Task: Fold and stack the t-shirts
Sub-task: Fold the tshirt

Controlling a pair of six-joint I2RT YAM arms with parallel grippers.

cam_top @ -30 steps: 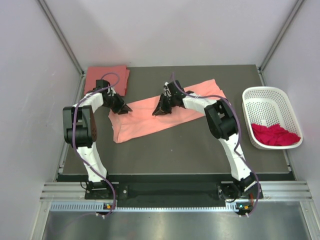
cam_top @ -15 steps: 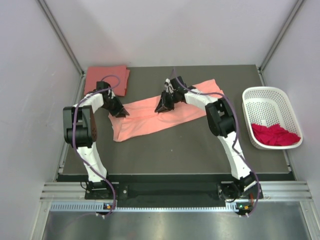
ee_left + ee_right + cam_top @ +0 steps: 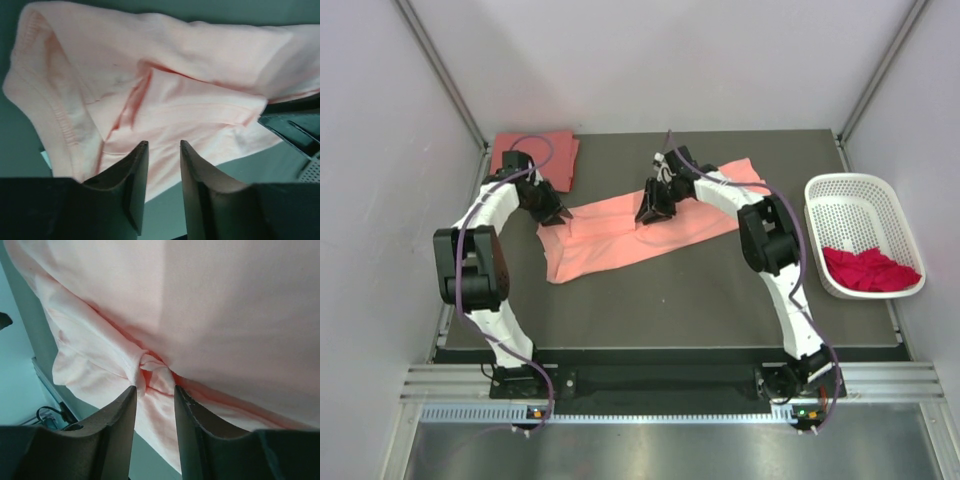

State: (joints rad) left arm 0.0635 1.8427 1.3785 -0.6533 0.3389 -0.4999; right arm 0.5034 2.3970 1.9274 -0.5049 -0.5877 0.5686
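A coral-red tee (image 3: 552, 148) lies folded at the far left corner of the bench (image 3: 700, 300), so one of three looks done, while the magenta-red tee (image 3: 865, 270) sits bunched in the basket (image 3: 860, 182) by the right edge. The salmon-pink tee (image 3: 610, 240) lies slantwise across the middle of the bench as a long, half-folded band, with more folds and the stacking left to do. The left pincer (image 3: 164, 145) is released over the band's left end, nothing between its jaws; the right pincer (image 3: 154, 387) has its jaws apart around a pucker of cloth, and I cannot tell whether it is pinched.
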